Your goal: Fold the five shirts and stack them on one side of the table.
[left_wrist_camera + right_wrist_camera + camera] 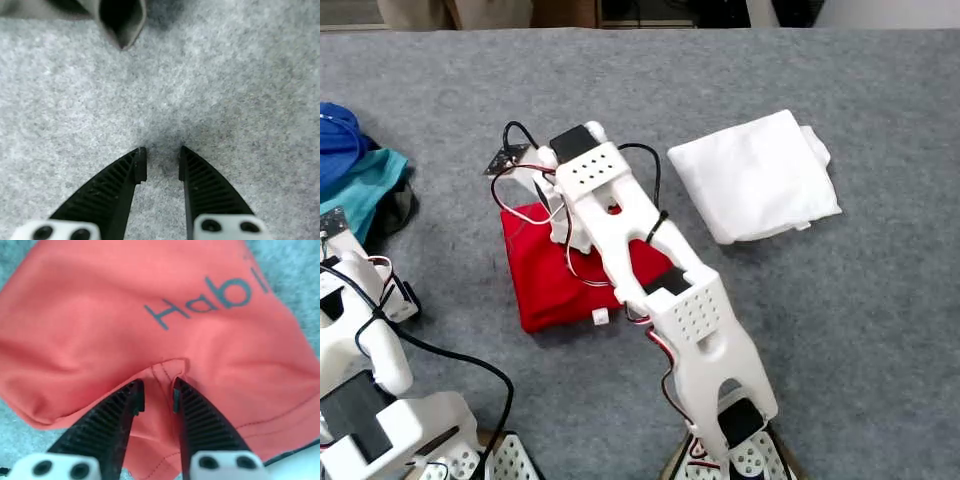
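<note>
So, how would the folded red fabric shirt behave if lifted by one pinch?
Probably floppy: the folded red fabric shirt puckers into a ridge at the right gripper, so its layers would likely sag open. It looks thin, so probably light. Pushed over the grey felt table, it may bunch rather than slide.

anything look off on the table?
Red shirt puckers into a ridge between the fingertips of the right gripper. White shirt is folded, but a flap pokes out at one corner. Blue shirt and teal shirt lie crumpled, unfolded.
</note>
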Robot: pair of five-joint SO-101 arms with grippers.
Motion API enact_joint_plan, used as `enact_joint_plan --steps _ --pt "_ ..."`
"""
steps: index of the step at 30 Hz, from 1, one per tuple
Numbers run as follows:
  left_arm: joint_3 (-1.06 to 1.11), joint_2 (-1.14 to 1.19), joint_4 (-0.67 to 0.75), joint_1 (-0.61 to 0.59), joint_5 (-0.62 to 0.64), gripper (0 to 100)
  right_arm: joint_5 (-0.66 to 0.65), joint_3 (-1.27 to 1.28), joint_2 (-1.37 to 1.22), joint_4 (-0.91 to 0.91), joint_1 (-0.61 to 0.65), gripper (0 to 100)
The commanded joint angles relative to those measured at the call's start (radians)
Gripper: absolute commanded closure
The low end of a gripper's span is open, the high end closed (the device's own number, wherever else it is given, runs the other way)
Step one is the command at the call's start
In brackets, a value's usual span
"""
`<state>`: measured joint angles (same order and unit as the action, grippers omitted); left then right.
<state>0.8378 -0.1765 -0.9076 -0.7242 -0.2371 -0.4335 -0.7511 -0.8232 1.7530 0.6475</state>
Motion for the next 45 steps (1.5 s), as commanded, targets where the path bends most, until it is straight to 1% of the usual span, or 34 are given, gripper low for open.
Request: enact_joint_plan --steps 1,2,5,7,11,14,16,23,26,29,31,34,39,41,45 --pt "0.0 -0.025 0.011 0.006 -0.006 88 0.005 -0.002 0.067 -0.008 -0.022 89.1" --pt "0.0 -0.025 0.011 0.006 -0.006 88 0.006 -0.01 0.065 -0.006 -0.027 90.2" --pt "0.0 -0.025 0.011 0.006 -0.006 88 0.006 -0.031 0.065 0.0 -0.045 99.8" --pt "0.0 -0.025 0.011 0.006 -0.006 88 0.008 -0.05 0.065 0.014 -0.059 98.7" --pt "0.0 -0.025 0.011 0.006 -0.006 88 0.008 -0.088 0.076 0.034 -0.091 99.8" --pt "0.0 -0.025 0.011 0.006 -0.006 88 0.009 -0.054 0.139 0.034 -0.094 99.8" --pt "0.0 -0.025 0.011 0.006 -0.006 88 0.032 -0.004 0.206 0.034 -0.093 99.8" --pt "0.0 -0.025 0.011 0.006 -0.008 88 0.034 0.283 0.476 0.026 -0.096 99.8" --pt "0.0 -0.025 0.011 0.006 -0.008 88 0.034 0.441 0.575 -0.014 -0.102 99.8" --pt "0.0 -0.025 0.011 0.006 -0.008 88 0.032 0.61 0.673 -0.092 -0.151 99.7" --pt "0.0 -0.025 0.011 0.006 -0.008 88 0.025 0.731 0.725 -0.167 -0.208 99.7" --pt "0.0 -0.025 0.011 0.006 -0.008 88 -0.029 0.92 0.783 -0.265 -0.288 99.7" --pt "0.0 -0.025 0.011 0.009 -0.008 88 -0.08 1.127 0.869 -0.396 -0.338 99.1" --pt "0.0 -0.025 0.011 0.009 -0.008 88 -0.077 1.162 0.901 -0.45 -0.361 95.4" --pt "0.0 -0.025 0.011 0.008 -0.008 88 -0.084 1.173 0.961 -0.46 -0.375 74.7"
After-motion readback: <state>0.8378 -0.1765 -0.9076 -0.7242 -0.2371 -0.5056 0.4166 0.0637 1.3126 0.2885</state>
